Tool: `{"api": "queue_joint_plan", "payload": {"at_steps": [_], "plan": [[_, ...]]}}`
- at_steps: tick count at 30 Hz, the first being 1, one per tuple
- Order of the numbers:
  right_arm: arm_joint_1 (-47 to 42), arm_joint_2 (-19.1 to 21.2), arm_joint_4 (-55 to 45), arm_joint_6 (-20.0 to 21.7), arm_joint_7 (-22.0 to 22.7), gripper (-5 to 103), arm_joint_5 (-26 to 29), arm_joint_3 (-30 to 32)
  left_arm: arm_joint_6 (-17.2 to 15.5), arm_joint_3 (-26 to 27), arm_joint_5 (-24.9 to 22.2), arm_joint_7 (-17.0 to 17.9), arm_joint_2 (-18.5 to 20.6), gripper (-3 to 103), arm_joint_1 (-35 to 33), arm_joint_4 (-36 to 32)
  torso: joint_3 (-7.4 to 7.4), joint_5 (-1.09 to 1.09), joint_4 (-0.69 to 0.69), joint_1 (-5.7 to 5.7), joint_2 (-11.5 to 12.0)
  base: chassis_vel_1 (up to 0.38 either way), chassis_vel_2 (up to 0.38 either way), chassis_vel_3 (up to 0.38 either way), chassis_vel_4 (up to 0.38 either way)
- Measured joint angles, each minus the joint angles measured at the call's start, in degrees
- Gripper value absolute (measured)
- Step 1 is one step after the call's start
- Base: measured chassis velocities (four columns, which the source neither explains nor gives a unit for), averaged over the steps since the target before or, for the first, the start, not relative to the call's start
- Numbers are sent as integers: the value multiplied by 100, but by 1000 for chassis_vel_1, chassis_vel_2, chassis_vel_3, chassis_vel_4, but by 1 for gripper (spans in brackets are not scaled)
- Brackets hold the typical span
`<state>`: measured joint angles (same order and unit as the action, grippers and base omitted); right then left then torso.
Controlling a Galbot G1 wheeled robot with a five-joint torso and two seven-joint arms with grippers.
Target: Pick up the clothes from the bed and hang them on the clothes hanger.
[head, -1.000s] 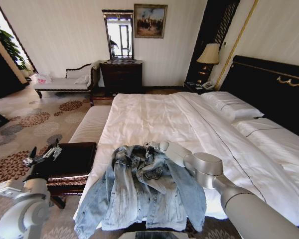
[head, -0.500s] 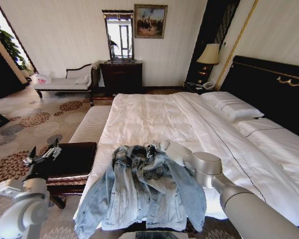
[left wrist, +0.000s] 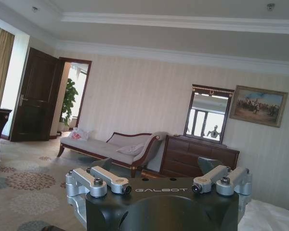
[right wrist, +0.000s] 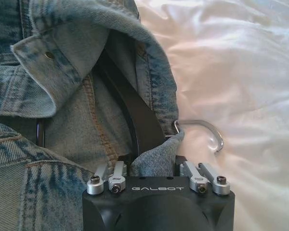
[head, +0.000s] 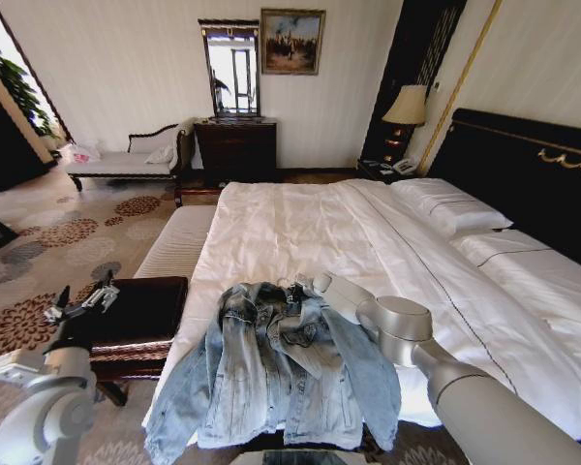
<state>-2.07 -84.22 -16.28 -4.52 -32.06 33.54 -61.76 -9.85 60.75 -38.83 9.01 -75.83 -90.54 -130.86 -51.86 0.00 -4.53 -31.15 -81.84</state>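
Head view: light-blue faded denim jacket (head: 276, 373) lies spread on the near edge of the wide white-quilted bed (head: 368, 242), hem hanging off the side; right hand (head: 295, 291) sits at the jacket collar, left hand (head: 85, 300) parked well apart over the dark wooden table (head: 140, 310) beside the bed. Left wrist view: left hand (left wrist: 159, 180) spread, holding nothing, facing the room. Right wrist view: right hand (right wrist: 154, 166) at the collar, a fold of denim bunched between its fingers; whether they are pressed together on it I cannot tell. Thin black coat hanger (right wrist: 135, 113) is inside the jacket neck, its metal hook (right wrist: 202, 130) poking out onto the quilt. Judgement: grip should take hanger neck plus collar together, just beside the hook, so the jacket doesn't slide off on lifting.
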Motion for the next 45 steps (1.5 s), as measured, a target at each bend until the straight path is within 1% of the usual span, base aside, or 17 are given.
{"api": "queue_joint_plan", "payload": {"at_steps": [2, 4, 5, 7, 8, 10, 13, 14, 20, 30, 31, 33, 36, 38, 40, 43, 45], "plan": [[7, 17, -27, -44, 97, 49, -37, 9, 0, -6, 7, 0, -3, 100, 0, -10, 0, 0, 0, 0, 0, 0, 0, 0, 0], [15, 56, -96, -105, 353, 60, -100, 27, 0, -9, 10, 0, -4, 100, 0, -26, 0, 0, 0, 0, 0, 0, 0, 0, 0], [15, 56, -96, -105, 353, 60, -100, 27, 0, -9, 10, 0, -4, 100, 0, -26, 0, 0, 0, 0, 0, 0, 0, 0, 0], [35, 114, -220, -125, 686, 65, -108, 48, 0, -10, 12, 0, -6, 100, -3, -34, 0, 0, 0, 0, 0, 0, 0, 0, 0], [49, 160, -331, -133, 851, 71, -93, 58, 0, -12, 15, 0, -9, 100, -7, -40, 0, 0, 0, 0, 0, 0, 0, 0, 0], [72, 250, -536, -178, 964, 82, -78, 39, -1, -19, 20, 0, -14, 100, -13, -53, -1, 0, 0, -1, 0, 0, 0, 0, 0], [108, 342, -753, -196, 1043, 87, -67, -27, -3, -24, 24, 0, -14, 100, -15, -65, 0, 0, 0, -1, 0, 0, 0, 0, 0], [143, 472, -1054, -185, 1247, 97, -41, -143, -7, -25, 26, 0, -12, 100, -16, -76, 0, 0, 1, -1, 0, 0, 0, 0, 0], [174, 715, -1716, -69, 1734, 100, 100, -408, -12, -42, 38, 0, -14, 100, -22, -89, 0, 0, 0, -1, 0, 0, 0, 0, 0], [154, 750, -1930, -63, 1742, 100, 281, -571, -14, -50, 46, -1, -1, 100, -6, -62, 0, 0, 0, 0, 0, 0, 0, 0, 0], [162, 755, -1951, -67, 1734, 103, 289, -594, -13, -45, 46, -1, 4, 100, -6, -58, 0, 0, 0, 0, 0, 0, 0, 0, 0], [164, 757, -1957, -68, 1732, 103, 292, -601, -13, -43, 46, -1, 5, 100, -6, -56, 0, 0, 0, 0, 0, 0, 0, 0, 0], [169, 790, -2021, -71, 1723, 99, 301, -675, -13, -11, 37, -2, 28, 100, -6, -26, 0, 0, 1, -1, 0, 0, 0, 0, 0], [160, 819, -2052, -72, 1739, 91, 302, -689, -8, -5, 34, -3, 29, 100, -5, -13, 0, 0, 1, 0, 0, 0, 0, 0, 0], [153, 839, -2086, -72, 1749, 91, 305, -694, -6, -5, 33, -5, 28, 100, -4, -5, 0, 0, 0, 0, 0, 0, 0, 0, 0], [151, 911, -2240, -72, 1796, 79, 350, -727, -3, -23, 35, -7, 17, 100, 7, 7, 0, 0, 1, 0, 0, 0, 0, 0, 0], [151, 925, -2261, -72, 1799, 79, 353, -731, -3, -28, 36, -8, 16, 100, 11, 9, 0, 0, 1, 0, 0, 0, 0, 0, 0]]}}
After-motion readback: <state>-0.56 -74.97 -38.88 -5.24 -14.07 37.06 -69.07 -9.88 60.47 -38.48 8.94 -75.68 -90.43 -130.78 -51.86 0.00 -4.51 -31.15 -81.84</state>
